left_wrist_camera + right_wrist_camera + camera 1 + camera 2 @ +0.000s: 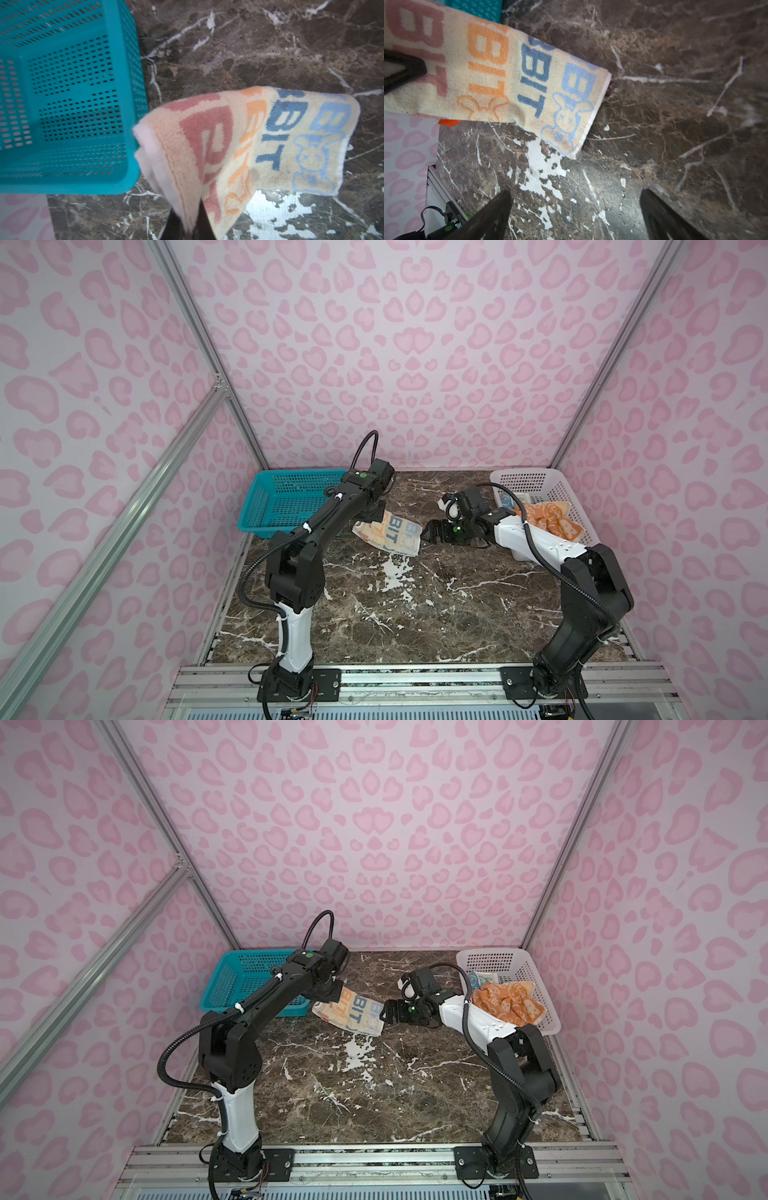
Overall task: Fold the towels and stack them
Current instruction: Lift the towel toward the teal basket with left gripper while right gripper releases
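A cream towel (392, 533) (353, 1011) with "RABBIT" lettering lies doubled over, just right of the teal basket. My left gripper (188, 225) is shut on one edge of it, and the cloth (249, 141) slopes away from the jaws over the marble. My right gripper (428, 531) (386, 1011) stands open just beside the towel's far end (566, 99), with only bare table between its jaws (576, 193). An orange towel (546, 518) (509, 1001) lies crumpled in the white basket. A blue towel (507, 501) (480, 981) shows partly behind it.
The teal basket (282, 502) (245, 982) (62, 104) sits at the back left with nothing showing inside. The white basket (523, 475) (490, 957) sits at the back right, partly behind my right arm. Brown marble tabletop (415, 614) spreads in front; pink patterned walls enclose it.
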### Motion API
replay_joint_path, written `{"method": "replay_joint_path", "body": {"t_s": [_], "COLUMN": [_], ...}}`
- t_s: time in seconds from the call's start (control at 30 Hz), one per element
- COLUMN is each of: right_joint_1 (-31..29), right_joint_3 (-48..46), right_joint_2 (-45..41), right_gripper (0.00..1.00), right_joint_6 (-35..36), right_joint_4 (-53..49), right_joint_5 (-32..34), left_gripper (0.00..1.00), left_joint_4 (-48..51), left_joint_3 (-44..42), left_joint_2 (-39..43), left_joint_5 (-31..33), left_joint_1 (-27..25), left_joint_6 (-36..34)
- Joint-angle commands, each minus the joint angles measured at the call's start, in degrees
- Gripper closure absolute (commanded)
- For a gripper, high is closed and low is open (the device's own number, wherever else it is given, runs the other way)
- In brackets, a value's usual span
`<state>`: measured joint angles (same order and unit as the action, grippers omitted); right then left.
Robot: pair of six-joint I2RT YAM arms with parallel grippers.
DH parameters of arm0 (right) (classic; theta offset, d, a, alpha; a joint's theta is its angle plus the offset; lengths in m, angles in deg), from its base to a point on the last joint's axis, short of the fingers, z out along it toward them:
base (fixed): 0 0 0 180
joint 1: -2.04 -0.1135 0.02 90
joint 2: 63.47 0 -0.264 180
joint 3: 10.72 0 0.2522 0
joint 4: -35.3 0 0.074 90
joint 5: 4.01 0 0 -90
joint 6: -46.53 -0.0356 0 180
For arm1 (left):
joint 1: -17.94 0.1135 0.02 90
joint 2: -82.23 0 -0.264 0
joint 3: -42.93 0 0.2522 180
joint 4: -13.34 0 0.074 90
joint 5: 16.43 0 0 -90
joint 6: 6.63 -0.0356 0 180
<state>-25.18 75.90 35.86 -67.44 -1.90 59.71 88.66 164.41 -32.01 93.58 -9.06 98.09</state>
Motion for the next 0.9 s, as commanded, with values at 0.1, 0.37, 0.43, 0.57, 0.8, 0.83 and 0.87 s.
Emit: {"method": "replay_joint_path", "body": {"t_s": [0.1,0.37,0.43,0.57,0.8,0.83,0.87], "right_joint_1": [-2.43,-3.93,-4.23,-4.87,-6.08,-6.24,-6.42], "right_joint_3": [4.92,13.9,15.81,19.09,26.3,26.97,27.6], "right_joint_2": [1.93,7.16,8.6,11.14,16.04,16.51,16.96], "right_gripper": [0.02,0.02,0.02,0.02,0.02,0.02,0.02], "right_joint_6": [1.39,0.16,-0.15,-0.73,-0.73,-0.79,-0.87], "right_joint_4": [4.44,4.3,4.26,3.91,1.19,1.03,0.94], "right_joint_5": [2.11,2.12,2.0,1.67,1.76,1.76,1.76], "left_gripper": [0.96,0.96,0.96,0.96,0.96,0.96,0.96], "left_joint_4": [3.61,5.15,5.35,5.22,1.42,1.04,0.56], "left_joint_3": [8.51,20.21,20.34,19.98,17.5,17.23,16.85], "left_joint_2": [-1.26,-3.18,-3.34,-4.58,-6.78,-7.25,-7.83], "left_joint_5": [9.03,9.03,7.18,8.45,9.13,9.63,10.05], "left_joint_1": [2.4,6.36,9.11,12.63,17.11,17.65,18.31], "left_joint_6": [-4.54,-9.16,-8.8,-9.62,-11.25,-11.53,-11.77]}}
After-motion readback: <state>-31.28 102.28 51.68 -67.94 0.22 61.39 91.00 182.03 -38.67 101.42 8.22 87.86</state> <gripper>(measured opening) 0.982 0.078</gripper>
